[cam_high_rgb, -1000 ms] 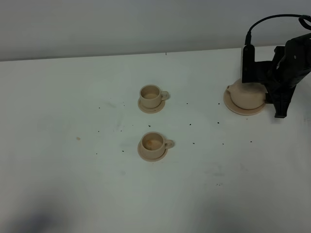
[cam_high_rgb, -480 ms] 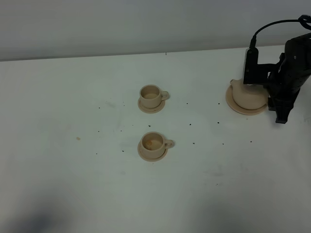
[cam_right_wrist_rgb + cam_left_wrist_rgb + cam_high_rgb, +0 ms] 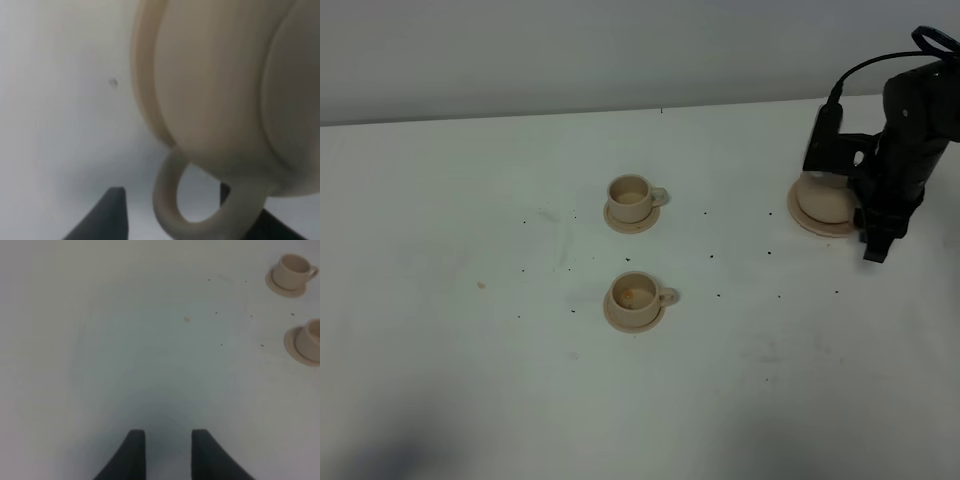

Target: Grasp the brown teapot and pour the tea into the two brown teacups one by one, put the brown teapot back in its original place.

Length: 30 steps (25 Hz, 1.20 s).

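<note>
The brown teapot point(image 3: 823, 198) sits on its wide saucer, the original place point(image 3: 812, 223), at the far right of the table. My right gripper point(image 3: 863, 200) is at the teapot's handle side, and the arm hides that side. In the right wrist view the loop handle point(image 3: 167, 207) lies between the two dark fingers of the right gripper point(image 3: 170, 194), which is open, with a gap showing beside one finger point(image 3: 114, 212). The two brown teacups point(image 3: 632, 196) point(image 3: 635, 292) stand on small saucers mid-table. My left gripper point(image 3: 167, 455) is open over bare table.
Small dark specks are scattered over the white table point(image 3: 470, 380) around the cups. A black cable point(image 3: 865, 62) loops above the right arm. The table's back edge meets a grey wall. In the left wrist view the two cups point(image 3: 295, 271) point(image 3: 310, 340) sit off to one side.
My right arm has swung in and shifted left over the teapot's handle side, covering more of the teapot. The cups have not moved.
</note>
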Each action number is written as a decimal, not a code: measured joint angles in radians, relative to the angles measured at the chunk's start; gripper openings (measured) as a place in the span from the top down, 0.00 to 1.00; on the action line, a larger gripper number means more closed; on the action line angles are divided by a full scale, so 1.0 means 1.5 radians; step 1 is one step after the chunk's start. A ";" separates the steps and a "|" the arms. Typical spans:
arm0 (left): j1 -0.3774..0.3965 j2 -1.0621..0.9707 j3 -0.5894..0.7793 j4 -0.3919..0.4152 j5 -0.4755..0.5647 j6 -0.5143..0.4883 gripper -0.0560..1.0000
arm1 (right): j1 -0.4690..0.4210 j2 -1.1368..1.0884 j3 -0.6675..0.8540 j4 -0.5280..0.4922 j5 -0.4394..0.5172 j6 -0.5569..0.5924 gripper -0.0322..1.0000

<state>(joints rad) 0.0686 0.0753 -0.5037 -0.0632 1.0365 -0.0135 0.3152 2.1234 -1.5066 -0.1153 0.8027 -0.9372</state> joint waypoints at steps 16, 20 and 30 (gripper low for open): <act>0.000 0.000 0.000 -0.001 0.000 0.000 0.71 | 0.010 0.007 -0.041 -0.008 0.054 0.146 0.56; 0.000 0.000 0.000 -0.001 0.000 0.000 0.71 | 0.010 0.009 -0.041 -0.015 0.056 0.159 0.56; 0.000 0.000 0.000 -0.001 0.000 0.000 0.71 | 0.010 0.009 -0.041 -0.066 0.056 0.293 0.56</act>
<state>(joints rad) 0.0686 0.0753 -0.5037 -0.0640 1.0365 -0.0135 0.3296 2.1376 -1.5683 -0.2141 0.8869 -0.4974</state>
